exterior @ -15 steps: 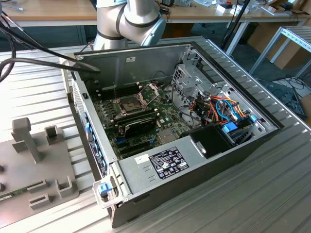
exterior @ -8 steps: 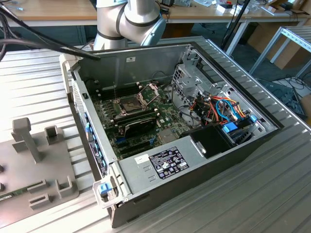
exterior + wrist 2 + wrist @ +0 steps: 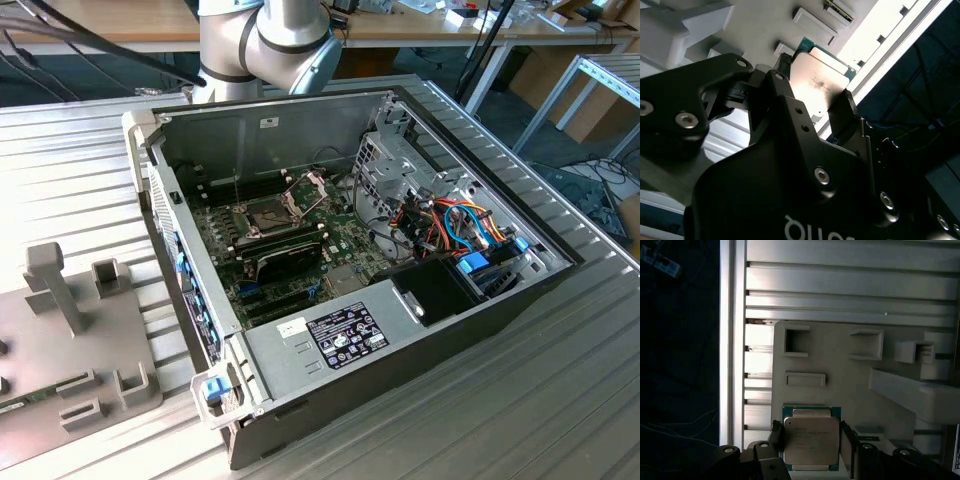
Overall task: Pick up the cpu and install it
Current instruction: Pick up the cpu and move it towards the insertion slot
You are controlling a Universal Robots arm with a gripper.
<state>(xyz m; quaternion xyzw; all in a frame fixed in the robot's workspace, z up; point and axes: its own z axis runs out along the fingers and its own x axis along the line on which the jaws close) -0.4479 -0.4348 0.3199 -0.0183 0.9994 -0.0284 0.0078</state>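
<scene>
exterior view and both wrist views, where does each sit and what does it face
exterior view: off the arm, looking down on the computer case and fixture plate; arm joints show.
first wrist view: on the wrist, facing the fixture plate; gripper shows.
second wrist view: on the wrist, looking past the gripper body.
both wrist views share the cpu, gripper shut on it.

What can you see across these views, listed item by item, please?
table: one, ribbed aluminium.
fixture plate: one, grey, on the table at the exterior view's left.
cpu: one, silver-grey on green, at the fixture plate.
computer case: one, grey-black, open, on the table.
motherboard: one, green, inside the case.
socket frame: one, metal, raised open.
robot arm: one, silver-grey, behind the case.
end effector: one, black, closed on the cpu.
</scene>
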